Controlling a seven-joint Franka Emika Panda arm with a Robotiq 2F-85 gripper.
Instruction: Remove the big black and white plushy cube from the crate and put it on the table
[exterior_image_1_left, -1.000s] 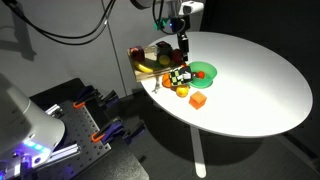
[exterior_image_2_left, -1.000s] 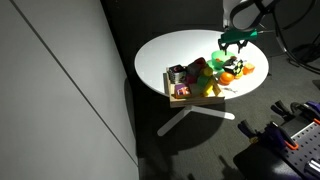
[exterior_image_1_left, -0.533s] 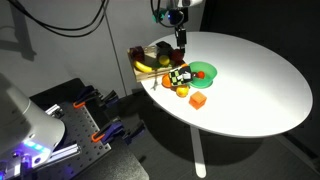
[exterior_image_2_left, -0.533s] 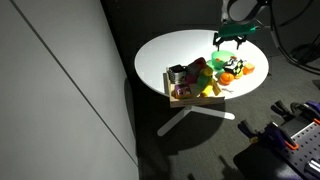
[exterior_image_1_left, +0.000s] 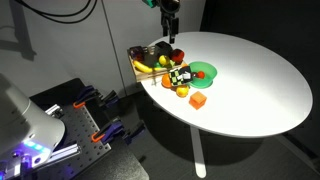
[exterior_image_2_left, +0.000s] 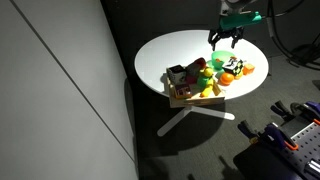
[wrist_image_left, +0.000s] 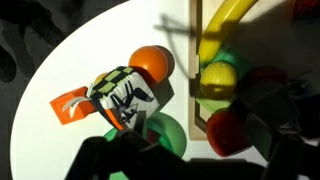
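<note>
The black and white plushy cube sits on the white table, outside the crate, between it and a green bowl. In the wrist view the cube lies left of the crate wall. It also shows in an exterior view, right of the crate. My gripper hangs open and empty above the crate's far end, well above the cube. Its spread fingers show in an exterior view. In the wrist view the gripper is only dark blurred shapes at the bottom.
An orange ball and an orange block lie beside the cube. The crate holds a banana, a yellow-green fruit and a red fruit. The table edge runs close to the crate.
My gripper has risen and drifted back from the cube toward the crate's far end, staying open. The cube and the other things have not moved.
</note>
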